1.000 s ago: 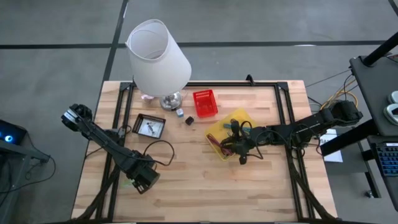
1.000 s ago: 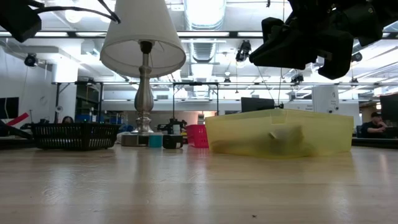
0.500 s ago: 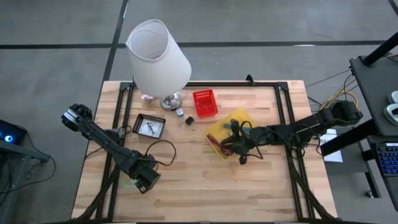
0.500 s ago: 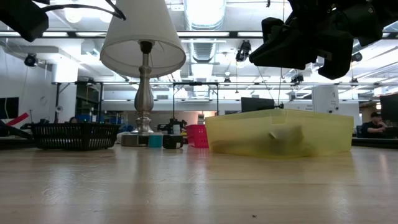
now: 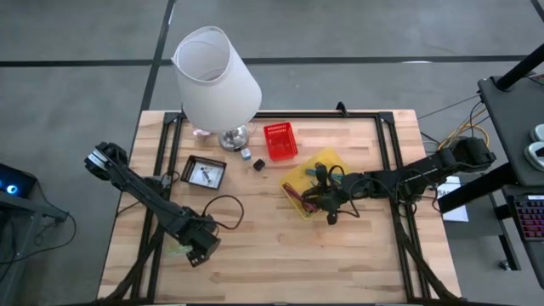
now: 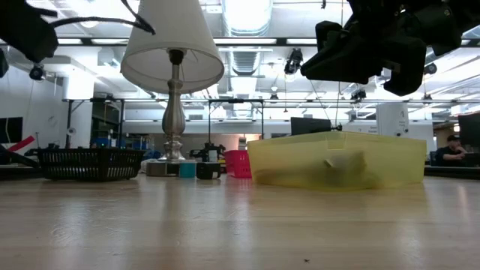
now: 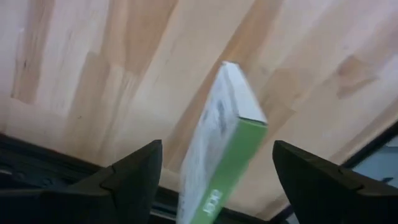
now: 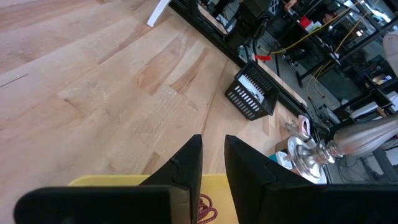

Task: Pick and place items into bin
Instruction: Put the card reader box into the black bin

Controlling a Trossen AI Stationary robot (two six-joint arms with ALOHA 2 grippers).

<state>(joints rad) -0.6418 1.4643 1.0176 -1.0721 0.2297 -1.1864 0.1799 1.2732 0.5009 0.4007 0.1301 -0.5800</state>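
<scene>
A thin green-and-white box (image 7: 225,146) is seen between the spread, released fingers of the left gripper (image 7: 214,180) at the table's near-left edge. It's probably light, stiff and slick, best pinched across its flat faces. Farther off, the right gripper (image 5: 325,204), fingers nearly closed and empty, is parked over the yellow bin (image 5: 297,180).

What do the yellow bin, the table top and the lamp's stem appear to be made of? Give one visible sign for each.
Yellow bin: probably thin translucent plastic, since shapes inside show dimly through its wall.
Table top: light wood with a smooth finish; grain and joined planks are visible.
Lamp's stem: likely polished metal, silvery with bright reflections.
</scene>
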